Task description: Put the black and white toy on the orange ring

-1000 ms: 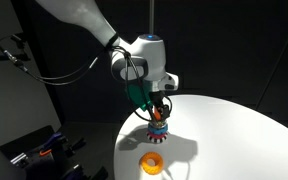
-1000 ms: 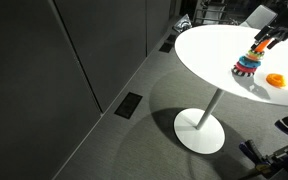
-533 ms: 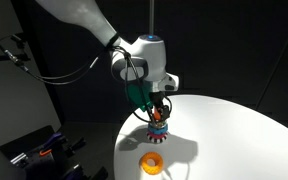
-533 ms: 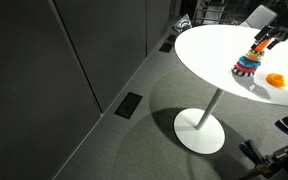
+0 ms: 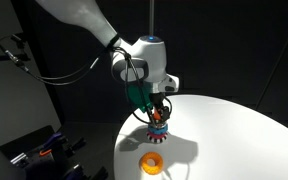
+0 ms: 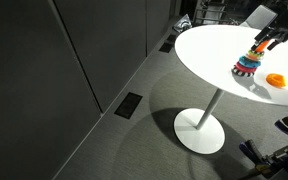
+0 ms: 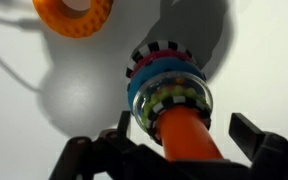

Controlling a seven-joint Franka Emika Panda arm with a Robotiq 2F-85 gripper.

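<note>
The black and white toy is a small checkered ring at the top of a red-and-blue ringed stack, threaded on its upright orange peg. A wider black-and-white striped rim shows at the stack's base. My gripper is open, with one finger on each side of the peg just above the stack; it shows in both exterior views. The orange ring lies flat on the table beside the stack.
The round white pedestal table carries the stack and the ring near its edge. Dark walls and curtains surround it. Some equipment stands on the floor below.
</note>
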